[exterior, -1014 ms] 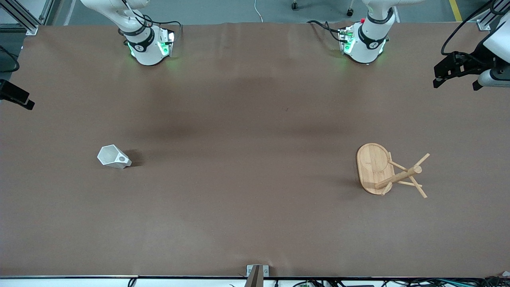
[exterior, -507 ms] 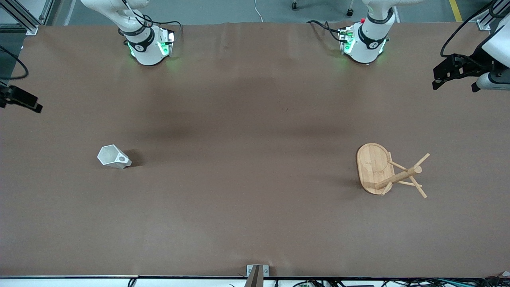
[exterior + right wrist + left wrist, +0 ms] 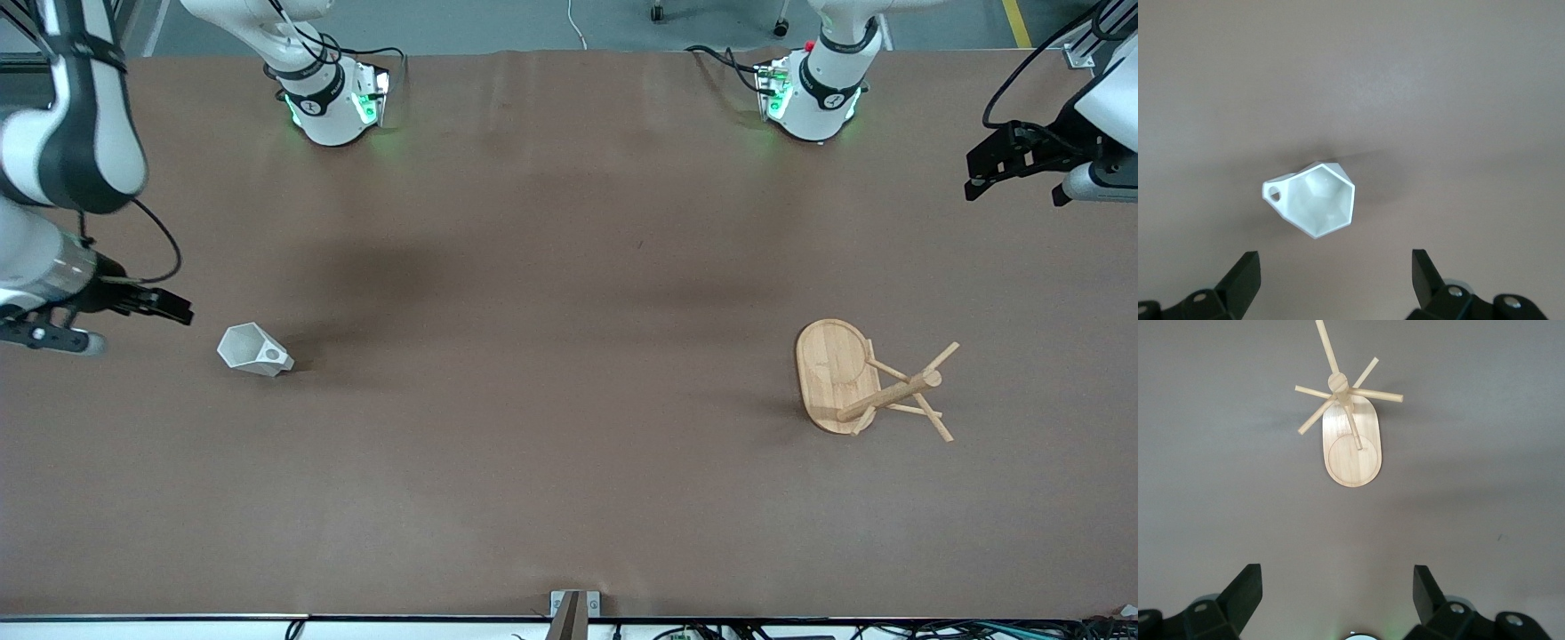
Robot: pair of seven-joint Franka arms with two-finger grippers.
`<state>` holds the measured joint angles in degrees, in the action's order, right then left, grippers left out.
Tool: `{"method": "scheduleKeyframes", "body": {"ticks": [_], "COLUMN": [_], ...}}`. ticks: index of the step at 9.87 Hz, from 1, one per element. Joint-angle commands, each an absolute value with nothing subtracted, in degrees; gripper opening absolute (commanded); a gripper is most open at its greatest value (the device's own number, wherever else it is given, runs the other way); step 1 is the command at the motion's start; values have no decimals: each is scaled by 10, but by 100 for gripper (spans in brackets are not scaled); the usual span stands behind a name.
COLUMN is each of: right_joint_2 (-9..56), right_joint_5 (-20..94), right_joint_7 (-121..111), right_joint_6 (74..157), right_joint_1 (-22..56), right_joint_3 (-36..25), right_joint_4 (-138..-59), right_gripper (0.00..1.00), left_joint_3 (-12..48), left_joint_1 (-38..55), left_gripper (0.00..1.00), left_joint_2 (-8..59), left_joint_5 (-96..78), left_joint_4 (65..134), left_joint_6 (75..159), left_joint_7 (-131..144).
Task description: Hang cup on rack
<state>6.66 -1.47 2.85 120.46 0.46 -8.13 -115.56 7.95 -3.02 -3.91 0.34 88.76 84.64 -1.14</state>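
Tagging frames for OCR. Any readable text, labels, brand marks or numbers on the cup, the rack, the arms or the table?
No readable text in any view.
cup: plain white, no marking.
rack: a faint mark on the oval base, too faint to read.
Arm bases by the table edge: a small dark round emblem on each, no legible letters.

Robot lab: paper-covered table (image 3: 569, 498)
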Motion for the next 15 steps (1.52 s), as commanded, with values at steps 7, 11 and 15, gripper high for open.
{"method": "scheduleKeyframes", "body": {"ticks": [7, 11, 15], "right_joint_2": [189, 197, 196], "right_joint_5": [3, 30, 76], "right_joint_7": [28, 25, -4], "right_joint_6": [1393, 1391, 1386], "right_joint_1": [-16, -15, -16], "right_joint_3": [-75, -75, -76], "right_joint_4": [-1228, -1231, -1223], "right_gripper": [74, 37, 1], "left_joint_3": [80, 80, 80], "left_joint_1": [-31, -32, -32], "left_gripper": [100, 100, 100], "left_joint_2": [-25, -25, -25], "left_joint_5": [4, 4, 4], "left_joint_4": [887, 887, 889], "left_joint_6": [836, 835, 826], "left_joint_7": [-20, -21, -21]}}
